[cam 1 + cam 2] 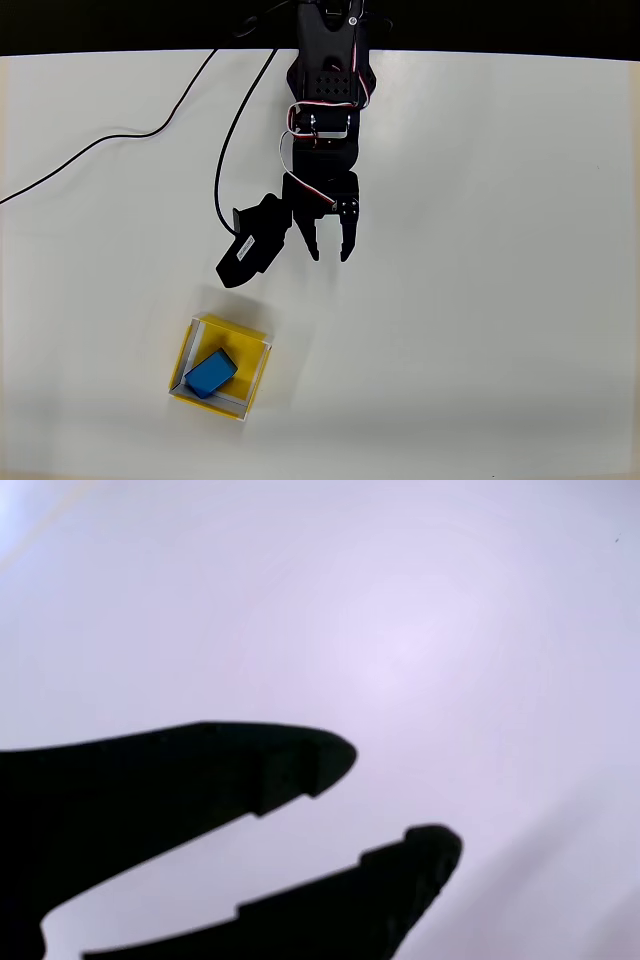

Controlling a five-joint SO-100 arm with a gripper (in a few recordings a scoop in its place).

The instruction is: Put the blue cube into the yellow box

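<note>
In the overhead view the blue cube (210,373) lies tilted inside the yellow box (252,380), which sits low and left of centre on the white table. My black gripper (329,256) hangs over bare table above and to the right of the box, well apart from it. Its fingers are spread with nothing between them. In the wrist view the gripper (395,798) shows as two dark fingers with a clear gap over the blank pale table.
A black cable (150,130) runs from the arm's base across the upper left of the table. The table's far edge meets a dark band at the top of the overhead view. A black boxy part (248,255) juts from the arm towards the left of the overhead view.
</note>
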